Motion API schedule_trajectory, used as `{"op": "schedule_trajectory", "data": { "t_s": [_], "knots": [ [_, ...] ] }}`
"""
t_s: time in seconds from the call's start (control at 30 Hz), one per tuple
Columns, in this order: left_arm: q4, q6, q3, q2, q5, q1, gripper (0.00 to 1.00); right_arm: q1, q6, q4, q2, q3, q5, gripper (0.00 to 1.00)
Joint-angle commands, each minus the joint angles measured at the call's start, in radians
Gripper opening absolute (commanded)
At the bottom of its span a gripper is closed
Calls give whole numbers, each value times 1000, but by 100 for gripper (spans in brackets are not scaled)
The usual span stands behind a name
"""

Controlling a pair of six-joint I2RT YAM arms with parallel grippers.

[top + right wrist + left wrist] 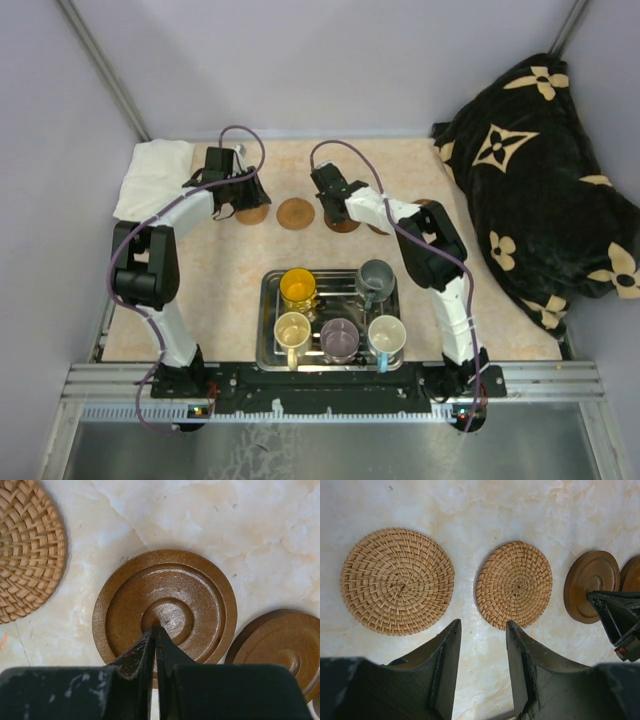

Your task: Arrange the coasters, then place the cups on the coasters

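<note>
Several coasters lie in a row across the far half of the table. In the left wrist view these are two woven tan coasters [397, 581] [514, 585] and two dark wooden ones [590, 585] [632, 572]. My left gripper [483, 625] is open and empty, above bare table just short of the woven pair. My right gripper [155, 628] is shut, its tips over the centre of a wooden coaster [165, 605], with another wooden coaster [280, 650] beside it. The cups stand in the steel tray [266, 320]: yellow [298, 287], dark grey [376, 277], cream [292, 330], purple [339, 339], and white with a blue handle [386, 336].
A white cloth [155, 175] lies at the far left corner. A black cushion with a cream flower pattern [540, 170] fills the far right side. Walls close in the table at the back and left. The tray sits between the two arm bases.
</note>
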Motion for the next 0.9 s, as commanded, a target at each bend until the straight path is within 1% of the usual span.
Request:
{"op": "schedule_trajectory", "data": {
  "t_s": [0.0,0.07,0.27,0.43,0.57,0.7,0.8,0.87],
  "knots": [
    [17,2,-4,3,-8,-3,48,13,-12,-70,-66,36,35,6],
    [17,4,-2,6,-9,-3,48,2,-4,-54,-103,18,48,7],
    [17,9,0,15,-5,-3,48,-87,44,2,-215,-77,51,7],
    [17,11,3,23,-3,-3,48,-127,18,54,-325,-158,110,8],
    [18,8,11,20,-1,-3,48,-172,16,28,-329,-195,101,8],
    [29,8,14,10,32,-5,48,-218,39,31,-317,-257,51,7],
    [64,39,-5,-7,88,-15,48,-238,50,56,-317,-299,2,7],
    [92,81,-22,-21,142,-34,44,-238,50,78,-318,-316,-21,7]
  ]
}}
